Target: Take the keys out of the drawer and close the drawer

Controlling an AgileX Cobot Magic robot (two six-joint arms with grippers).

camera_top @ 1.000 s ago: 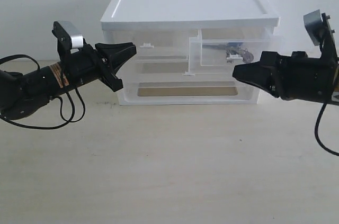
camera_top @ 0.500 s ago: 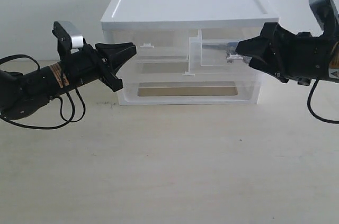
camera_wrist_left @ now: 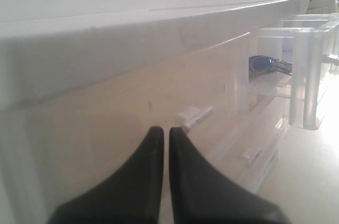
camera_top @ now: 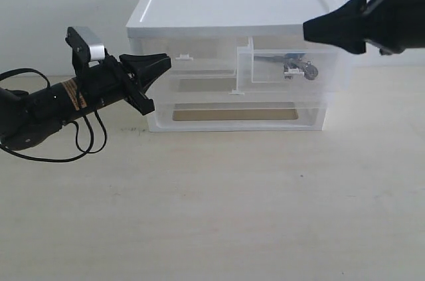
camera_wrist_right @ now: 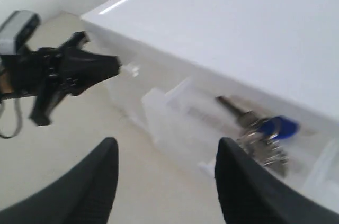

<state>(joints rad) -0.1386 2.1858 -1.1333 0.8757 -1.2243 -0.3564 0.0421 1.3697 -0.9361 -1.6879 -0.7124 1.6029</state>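
One change matters here: the right gripper, which a second ago sat low in front of the drawer toward the right edge of the desk, has climbed; it now hangs above the drawer's open top, level with the lid of the cabinet that stands by the far edge; its fingers are half open with nothing between them. We read this as an approach from above being set up; the descent and the grasp are not yet made.

The keys lie inside the drawer, untouched, their blue fob showing; the drawer is pulled out toward the near edge.

The left gripper has not moved; it waits close to the tab of the left small drawer, fingers almost together on nothing, though we can't quite tell whether they touch. We judge the task barely begun: keys to lift, then the drawer to push shut.
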